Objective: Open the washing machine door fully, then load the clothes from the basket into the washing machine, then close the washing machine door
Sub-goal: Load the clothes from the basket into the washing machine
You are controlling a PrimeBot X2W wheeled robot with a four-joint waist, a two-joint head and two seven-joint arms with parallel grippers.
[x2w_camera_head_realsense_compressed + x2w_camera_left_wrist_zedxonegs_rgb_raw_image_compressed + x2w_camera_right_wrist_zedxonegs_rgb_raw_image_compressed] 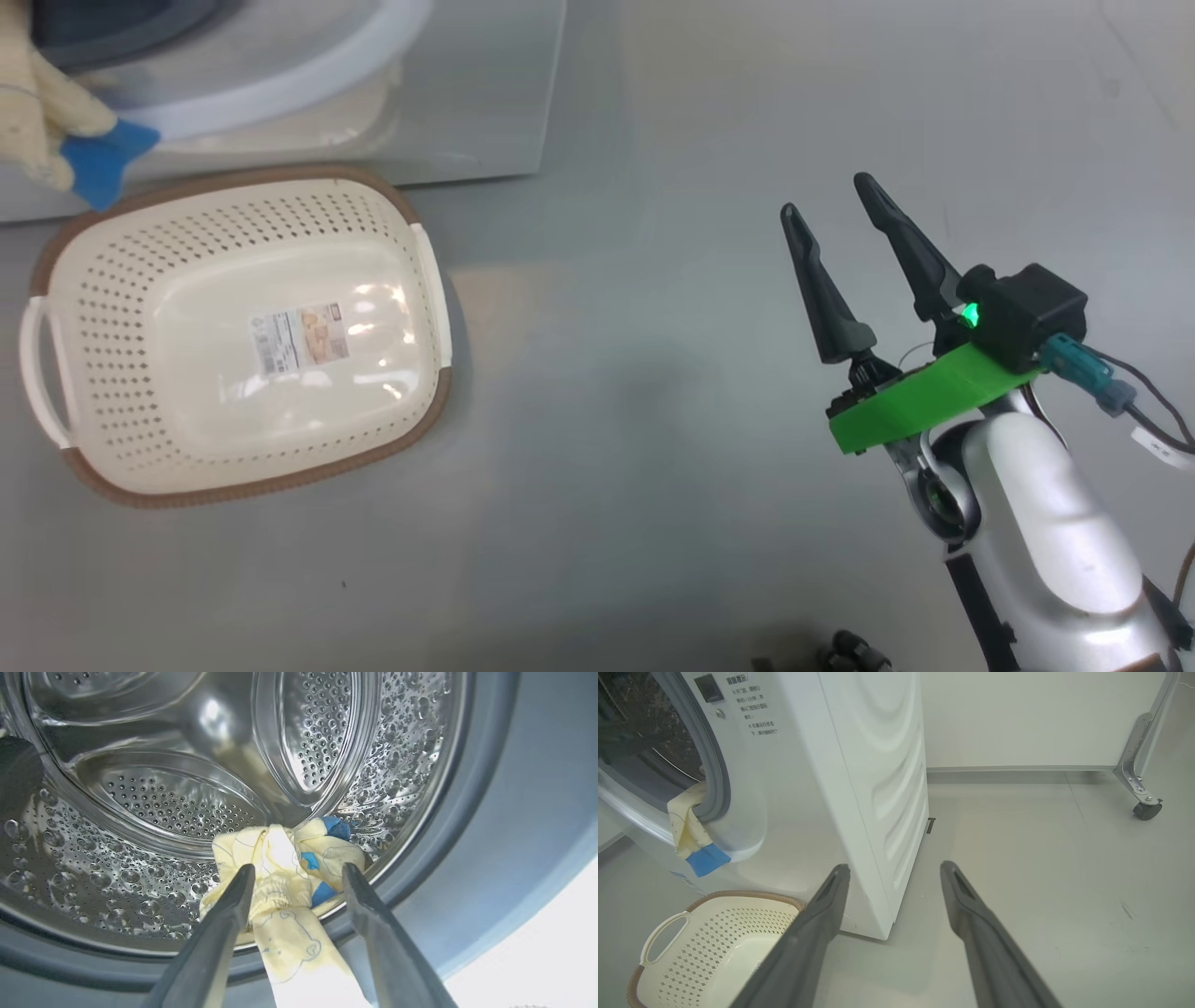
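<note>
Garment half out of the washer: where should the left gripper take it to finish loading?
Probably the dangling end, just above its blue cuff. It hangs as a narrow strip over the gasket, outside the drum, so come from the front with a finger on each side, then lift it inward. The open left gripper straddles the bunched part at the lip.

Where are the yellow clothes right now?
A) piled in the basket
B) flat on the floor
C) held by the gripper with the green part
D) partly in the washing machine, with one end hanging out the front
D: the clothes lie at the mouth of the washing machine, and a blue-cuffed end droops over its front edge above the basket, whose bottom is bare.
</note>
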